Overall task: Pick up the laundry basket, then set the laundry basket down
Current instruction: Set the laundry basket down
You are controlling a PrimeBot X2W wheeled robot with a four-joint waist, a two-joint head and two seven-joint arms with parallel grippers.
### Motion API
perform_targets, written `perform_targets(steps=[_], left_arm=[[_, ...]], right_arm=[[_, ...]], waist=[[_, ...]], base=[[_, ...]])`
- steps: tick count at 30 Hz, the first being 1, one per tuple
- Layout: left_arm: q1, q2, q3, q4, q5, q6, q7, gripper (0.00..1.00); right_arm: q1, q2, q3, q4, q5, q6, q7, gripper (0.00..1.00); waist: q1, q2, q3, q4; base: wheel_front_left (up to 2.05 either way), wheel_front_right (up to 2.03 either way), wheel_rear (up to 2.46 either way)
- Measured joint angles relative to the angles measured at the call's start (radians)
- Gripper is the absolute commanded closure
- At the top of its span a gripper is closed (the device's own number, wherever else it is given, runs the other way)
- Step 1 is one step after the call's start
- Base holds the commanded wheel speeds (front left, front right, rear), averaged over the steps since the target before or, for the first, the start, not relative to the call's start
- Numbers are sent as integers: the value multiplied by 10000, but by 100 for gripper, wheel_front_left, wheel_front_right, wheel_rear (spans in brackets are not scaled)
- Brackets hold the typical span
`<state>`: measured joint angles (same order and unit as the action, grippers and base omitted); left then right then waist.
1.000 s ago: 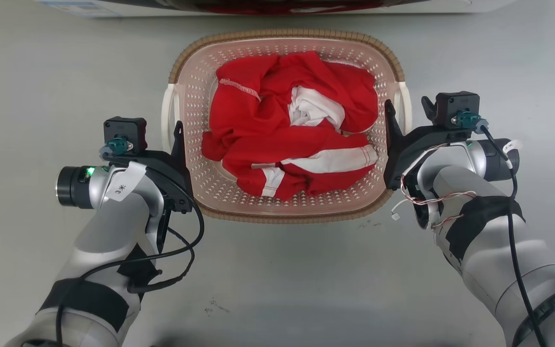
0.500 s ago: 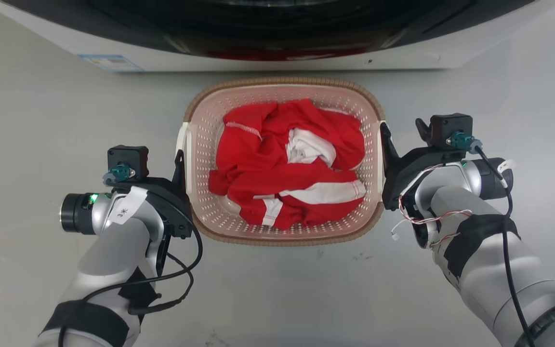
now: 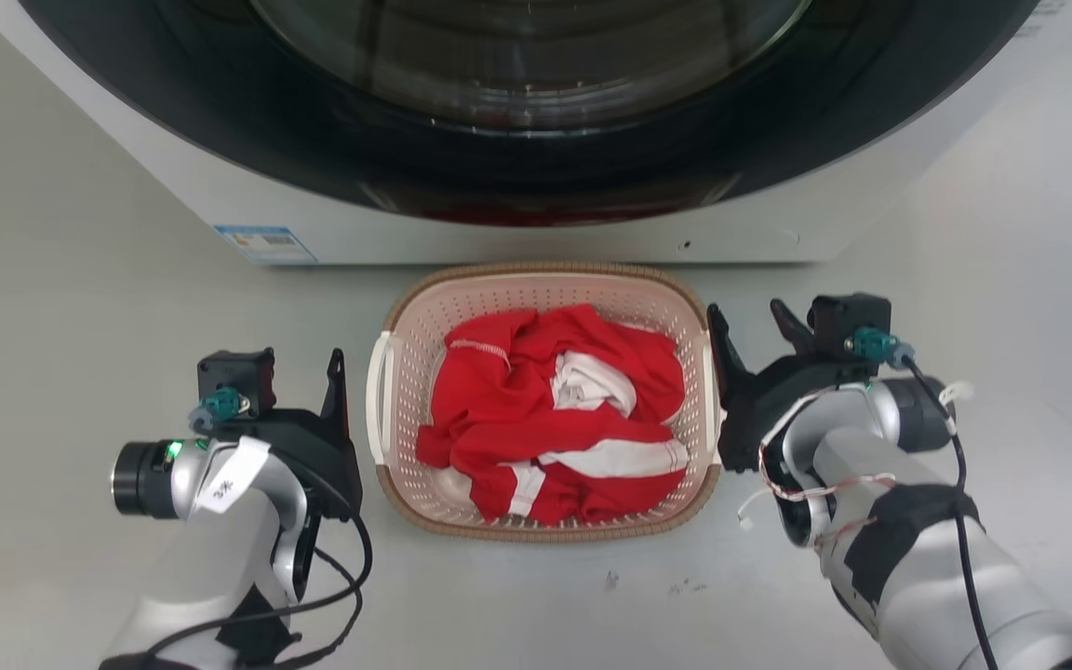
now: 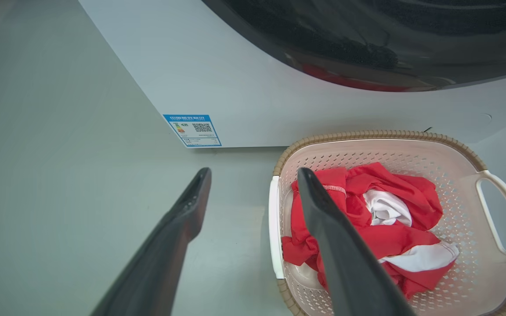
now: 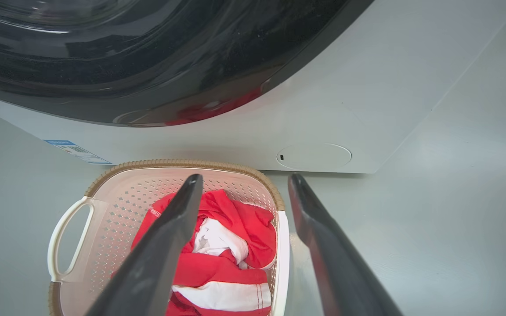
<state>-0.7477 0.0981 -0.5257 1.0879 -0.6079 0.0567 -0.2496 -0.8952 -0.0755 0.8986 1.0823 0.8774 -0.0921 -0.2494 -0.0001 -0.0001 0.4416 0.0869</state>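
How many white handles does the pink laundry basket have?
2. One white handle is on the left side of the pale pink perforated plastic laundry basket, the other on its right side.

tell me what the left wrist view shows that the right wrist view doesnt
Left wrist view: the left gripper, jaws apart, one against the floor, one against the laundry basket; the basket's robot-right handle as an open loop; a readable QR code on the blue label.
Right wrist view: the right gripper, jaws apart; the basket's robot-left handle; the whole round cover on the washing machine.
Both: the basket, red and white clothes, the machine's dark door.
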Motion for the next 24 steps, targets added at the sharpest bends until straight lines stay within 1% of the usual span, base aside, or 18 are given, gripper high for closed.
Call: perform_targets(steps=[8, 16, 18, 22, 24], left_arm=[[1421, 274, 337, -1129, 255, 230, 0, 0], [3132, 495, 639, -2476, 771, 408, 0, 0], [3571, 543, 673, -2821, 938, 422, 0, 0], [4464, 621, 844, -3503, 1227, 502, 0, 0], [4958, 679, 968, -3866, 1275, 539, 0, 0]], right_arm=[[1353, -123, -688, -984, -196, -21, 0, 0], [2831, -382, -1271, -2138, -782, -61, 0, 0], [3269, -441, -1434, -2441, -934, -138, 0, 0], [4161, -520, -1753, -3072, -1292, -151, 2, 0], [4605, -531, -1898, -3448, -1427, -230, 0, 0]], waist=[[-1, 0, -1198, -5], [-1, 0, -2402, -45], [-1, -1, -2704, -57], [-1, -1, -3305, -85], [-1, -1, -3599, -103]], base=[[0, 0, 0], [0, 0, 0], [0, 0, 0], [0, 0, 0], [0, 0, 0]])
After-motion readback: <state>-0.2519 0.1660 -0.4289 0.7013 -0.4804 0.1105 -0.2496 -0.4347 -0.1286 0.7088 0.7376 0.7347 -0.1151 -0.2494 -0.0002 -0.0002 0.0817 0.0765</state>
